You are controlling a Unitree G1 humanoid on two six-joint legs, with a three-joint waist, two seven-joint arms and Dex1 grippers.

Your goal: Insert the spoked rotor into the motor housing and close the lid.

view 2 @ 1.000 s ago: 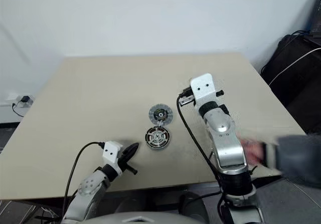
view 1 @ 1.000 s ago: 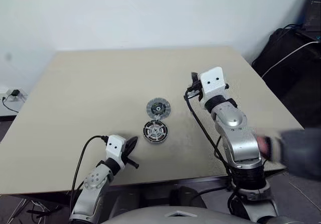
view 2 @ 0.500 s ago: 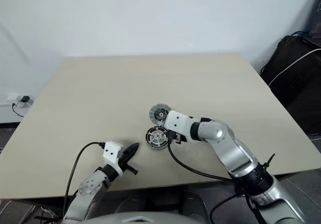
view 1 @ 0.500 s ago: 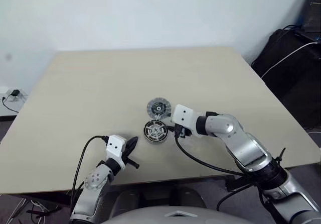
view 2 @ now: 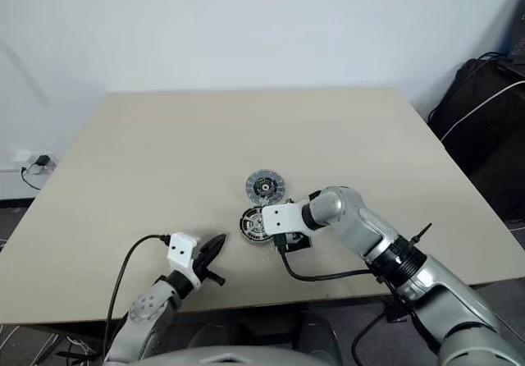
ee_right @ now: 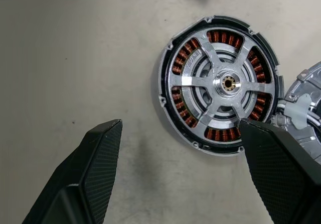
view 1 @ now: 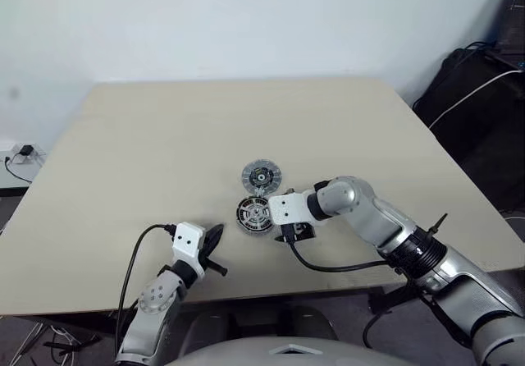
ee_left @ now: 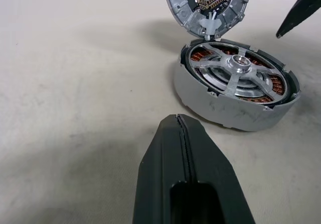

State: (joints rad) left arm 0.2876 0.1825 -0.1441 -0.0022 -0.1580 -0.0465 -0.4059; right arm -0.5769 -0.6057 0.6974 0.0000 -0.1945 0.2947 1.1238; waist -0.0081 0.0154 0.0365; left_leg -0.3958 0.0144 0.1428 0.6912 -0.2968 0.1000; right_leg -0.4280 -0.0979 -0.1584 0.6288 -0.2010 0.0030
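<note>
Copper windings are seen through the silver spokes of the spoked rotor (ee_right: 220,86), flat on the table (view 1: 148,144) touching the lid (view 1: 261,175), beneath the spread right gripper (ee_right: 193,176), with the pressed-together left gripper (view 1: 213,243) farther off.

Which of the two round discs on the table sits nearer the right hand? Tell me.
The spoked silver wheel over copper windings, beside the right hand; the flat silver disc with dark centre lies beyond it.

A lab or office: bare beige table (view 1: 164,136), white wall (view 1: 246,21), loose cables (view 1: 472,87).
</note>
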